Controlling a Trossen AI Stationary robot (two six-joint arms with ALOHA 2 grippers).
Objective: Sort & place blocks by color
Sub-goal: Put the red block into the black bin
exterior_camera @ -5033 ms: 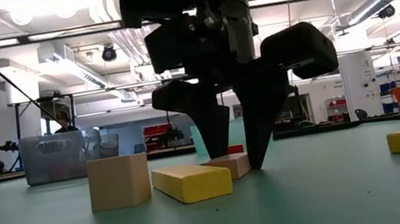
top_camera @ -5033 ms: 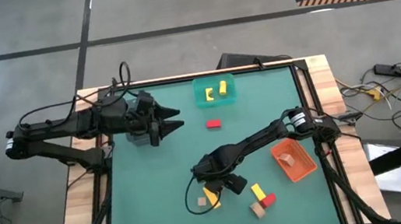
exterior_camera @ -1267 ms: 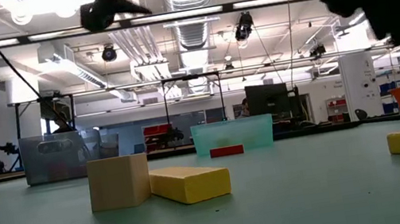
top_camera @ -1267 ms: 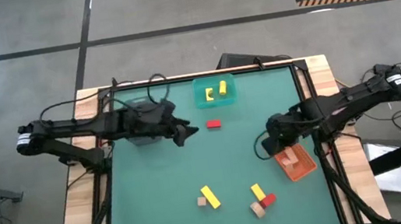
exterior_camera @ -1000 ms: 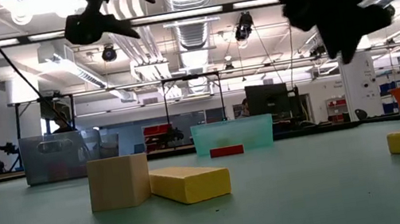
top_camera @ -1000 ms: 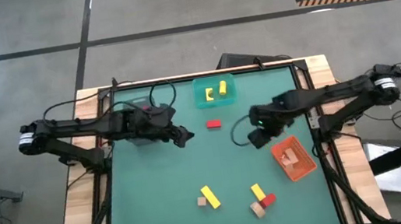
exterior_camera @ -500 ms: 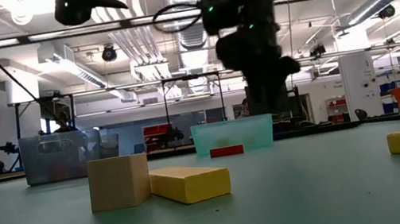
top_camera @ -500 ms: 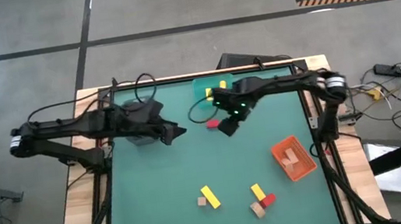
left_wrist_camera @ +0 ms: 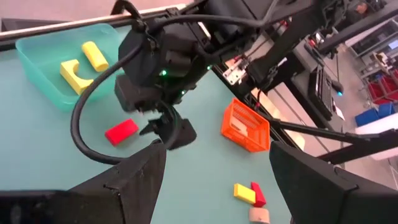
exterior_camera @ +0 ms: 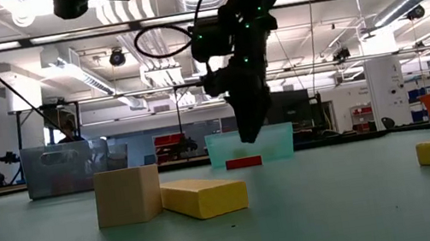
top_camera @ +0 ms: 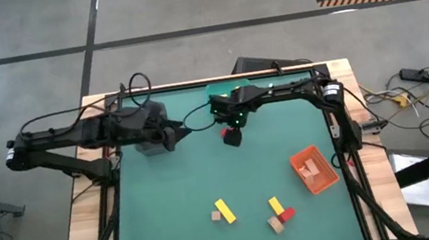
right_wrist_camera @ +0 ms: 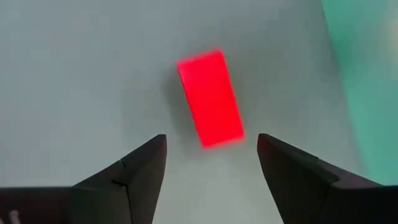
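Below the right tool (right_wrist_camera: 211,162), bright red bar block (right_wrist_camera: 210,98), flat

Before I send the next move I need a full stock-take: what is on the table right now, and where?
Red block: one, red, on the mat beside the teal bin, under the right pincer.
Near-edge cluster: yellow bar beside tan cube; yellow block, red block and tan block close together.
Teal bin: one, far edge, holding two yellow blocks.
Orange bin: one, right side, tan blocks inside, apparently two.
Grey bin: one, left side, mostly hidden under the left arm.
Left pincer: open, empty, above the grey bin's edge.
Right pincer: open, empty.
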